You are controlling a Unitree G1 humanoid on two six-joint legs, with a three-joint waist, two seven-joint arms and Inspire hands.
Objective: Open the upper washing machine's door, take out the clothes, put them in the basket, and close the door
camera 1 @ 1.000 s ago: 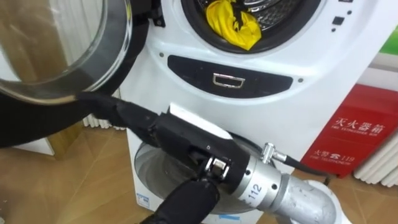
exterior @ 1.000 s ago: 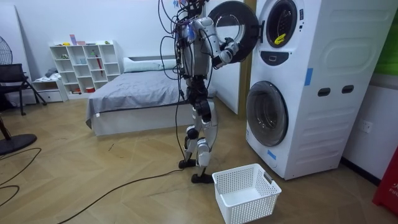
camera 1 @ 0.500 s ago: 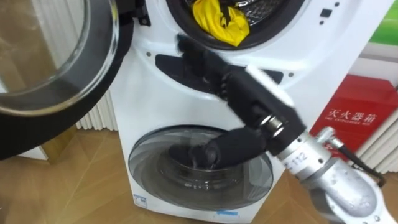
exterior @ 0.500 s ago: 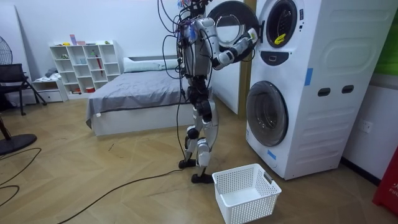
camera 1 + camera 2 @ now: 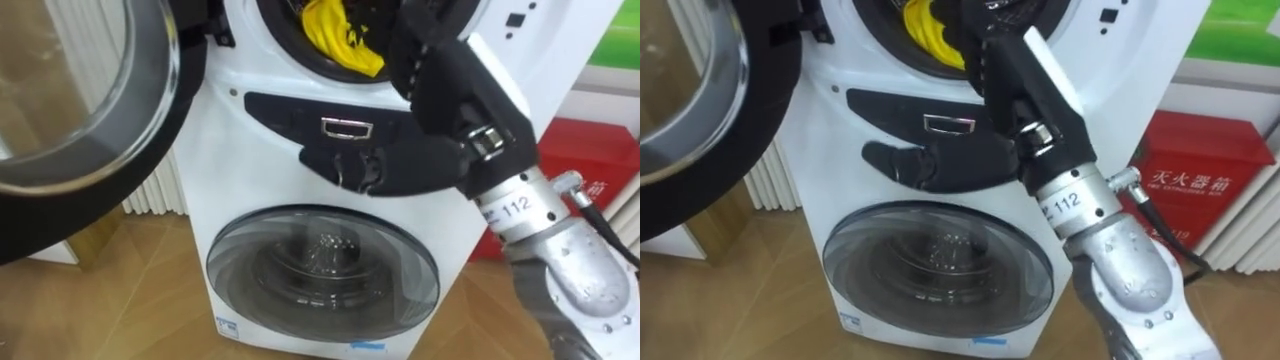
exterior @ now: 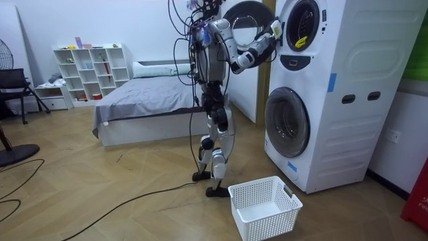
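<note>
A yellow cloth lies at the front of the upper washing machine's drum, hanging over the rim. My right hand is raised in front of the drum's opening, just right of the cloth. Its fingers are straight and point up toward the drum, and the thumb is spread out across the dark control panel. The hand holds nothing. In the room view I stand facing the stacked machines with this arm lifted to the upper opening.
The upper machine's round door stands swung open at my left. The lower machine's glass door is closed. A white laundry basket sits on the floor by my feet. A red box stands to the right of the machines.
My right hand has risen from in front of the lower door to the upper drum's opening, beside the yellow cloth. The view has shifted slightly.
</note>
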